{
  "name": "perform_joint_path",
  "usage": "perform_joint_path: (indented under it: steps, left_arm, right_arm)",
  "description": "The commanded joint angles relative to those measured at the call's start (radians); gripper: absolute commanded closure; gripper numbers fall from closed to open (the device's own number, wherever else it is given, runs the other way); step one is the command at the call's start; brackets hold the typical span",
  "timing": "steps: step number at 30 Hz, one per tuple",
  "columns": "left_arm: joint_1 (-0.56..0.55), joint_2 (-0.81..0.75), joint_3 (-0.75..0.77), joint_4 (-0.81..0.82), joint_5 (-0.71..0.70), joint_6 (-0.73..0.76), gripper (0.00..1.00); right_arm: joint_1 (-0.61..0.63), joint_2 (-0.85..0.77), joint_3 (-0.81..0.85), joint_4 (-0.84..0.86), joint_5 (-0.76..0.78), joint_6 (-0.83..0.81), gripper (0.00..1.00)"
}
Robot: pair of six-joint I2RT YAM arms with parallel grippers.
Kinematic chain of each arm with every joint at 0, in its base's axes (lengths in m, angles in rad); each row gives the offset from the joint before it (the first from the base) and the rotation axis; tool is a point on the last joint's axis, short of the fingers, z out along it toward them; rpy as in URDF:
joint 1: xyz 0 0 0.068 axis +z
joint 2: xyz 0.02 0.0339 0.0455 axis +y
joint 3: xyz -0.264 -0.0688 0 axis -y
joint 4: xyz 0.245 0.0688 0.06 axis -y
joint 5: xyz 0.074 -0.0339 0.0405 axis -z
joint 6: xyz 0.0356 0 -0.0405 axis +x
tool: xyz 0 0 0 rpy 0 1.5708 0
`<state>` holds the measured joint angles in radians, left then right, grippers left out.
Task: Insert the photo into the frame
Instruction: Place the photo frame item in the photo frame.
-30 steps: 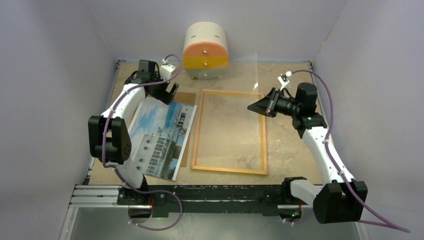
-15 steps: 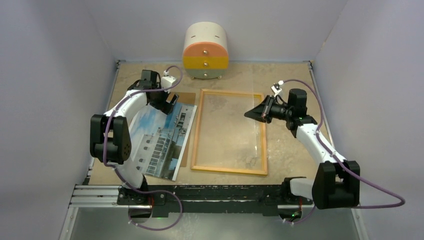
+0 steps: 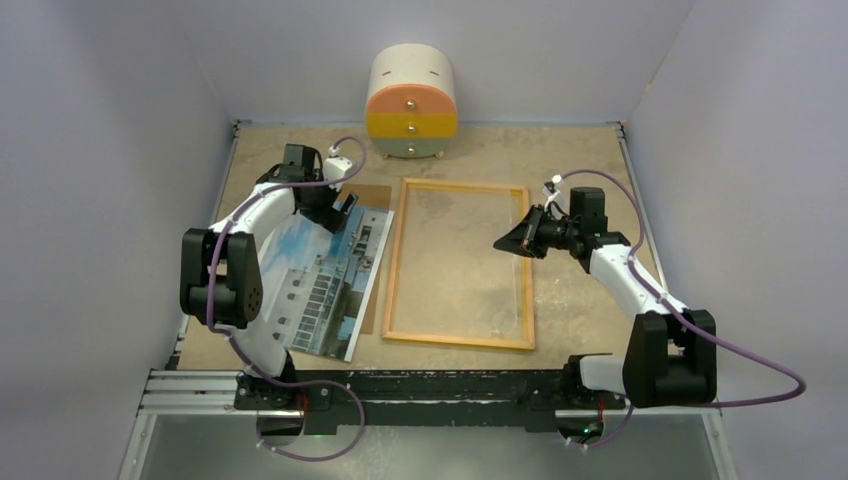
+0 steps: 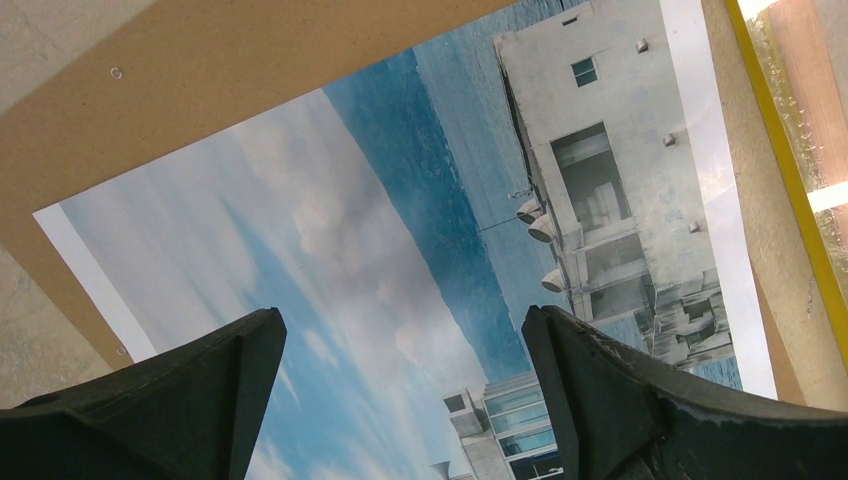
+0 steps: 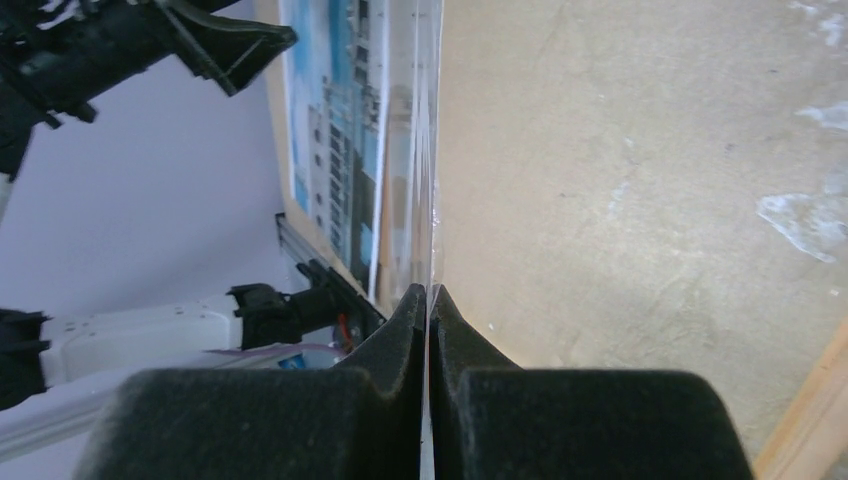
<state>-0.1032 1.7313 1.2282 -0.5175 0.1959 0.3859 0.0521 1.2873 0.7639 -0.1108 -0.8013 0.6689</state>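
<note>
Lower now, the right gripper (image 5: pixel 428 296) pinches one clear pane (image 5: pixel 426 120) over one frame (image 3: pixel 393 262). One photo (image 4: pixel 330 230) lies under the wide-spread left gripper (image 4: pixel 400 326).

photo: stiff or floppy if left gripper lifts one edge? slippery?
Probably floppy: the photo looks paper-thin, lying flat on the brown board, so it would likely sag from one edge. Likely slick: its surface looks smooth. Being flush with the board, its edge may be hard for the open left gripper to catch.
</note>
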Motion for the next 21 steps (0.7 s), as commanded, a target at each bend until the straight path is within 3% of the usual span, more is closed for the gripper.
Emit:
perform_joint_path:
  steps: [1, 21]
  left_arm:
    - [-0.003, -0.032, -0.005, 0.021, 0.019, 0.016, 0.0]
    - [-0.009, -0.033, -0.016, 0.024, 0.031, 0.022, 0.0]
  right_arm:
    - [0.002, -0.018, 0.019, -0.088, 0.082, -0.077, 1.0]
    - [0.0, -0.054, 0.062, -0.22, 0.276, -0.14, 1.0]
